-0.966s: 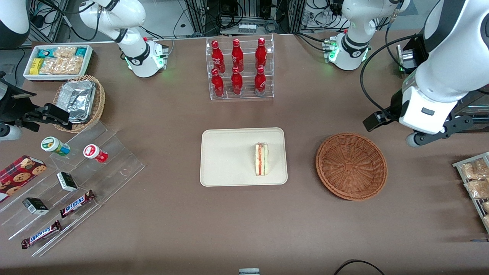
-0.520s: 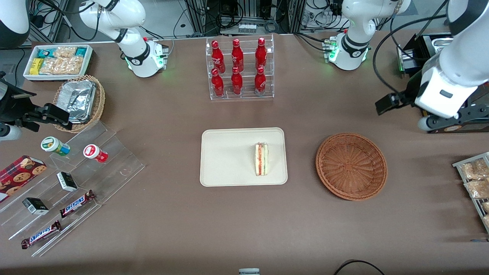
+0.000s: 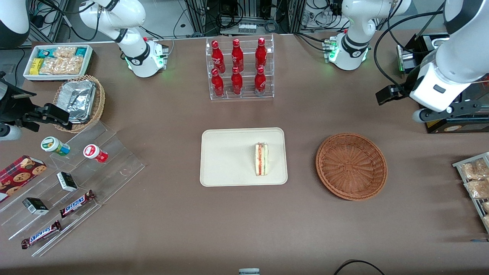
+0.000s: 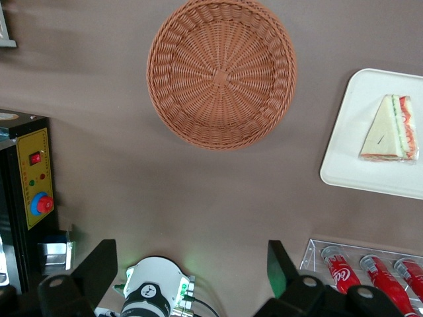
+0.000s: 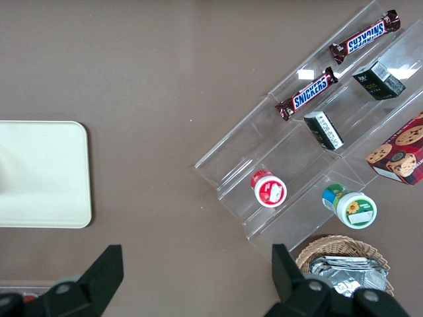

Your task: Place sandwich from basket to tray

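Note:
The sandwich lies on the cream tray, near the tray's edge that faces the basket, with its red and green filling showing. The reddish-brown wicker basket stands beside the tray with nothing in it. My left gripper hangs high above the table at the working arm's end, farther from the front camera than the basket and well apart from it. In the left wrist view the gripper is open and holds nothing, looking down on the basket, the tray and the sandwich.
A black control box sits beside the gripper. A rack of bagged pastries is at the right edge of the front view. A clear rack of red bottles stands farther from the camera than the tray. The arm's base is near it.
My left gripper has drawn away from the basket, moving farther from the front camera and toward the working arm's end. Sandwich, tray and basket have stayed still.

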Robot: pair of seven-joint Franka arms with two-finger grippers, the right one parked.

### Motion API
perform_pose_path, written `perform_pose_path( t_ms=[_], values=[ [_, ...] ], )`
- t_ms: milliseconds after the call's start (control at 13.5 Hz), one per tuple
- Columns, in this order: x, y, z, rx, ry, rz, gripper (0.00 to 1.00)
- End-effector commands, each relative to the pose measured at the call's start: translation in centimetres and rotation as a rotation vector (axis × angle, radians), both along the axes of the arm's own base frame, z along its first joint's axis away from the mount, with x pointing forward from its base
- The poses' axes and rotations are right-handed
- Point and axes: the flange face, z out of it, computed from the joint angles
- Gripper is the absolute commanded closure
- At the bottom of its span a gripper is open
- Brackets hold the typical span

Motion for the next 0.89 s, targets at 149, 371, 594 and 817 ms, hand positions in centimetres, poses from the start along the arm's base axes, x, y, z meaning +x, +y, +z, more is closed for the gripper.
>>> perform_pose_path(
  t_ms=[149,371,594,817],
  values=[
    [-0.7,-0.7,0.3,-0.017,-0.019,-0.012,0.00],
    [-0.8,-0.4,0.7,-0.030,-0.021,-0.009,0.00],
    [-0.7,0.8,0.6,-0.050,-0.016,-0.080,0.00],
    [-0.5,3.1,0.7,-0.071,-0.007,-0.182,0.00]
  ],
)
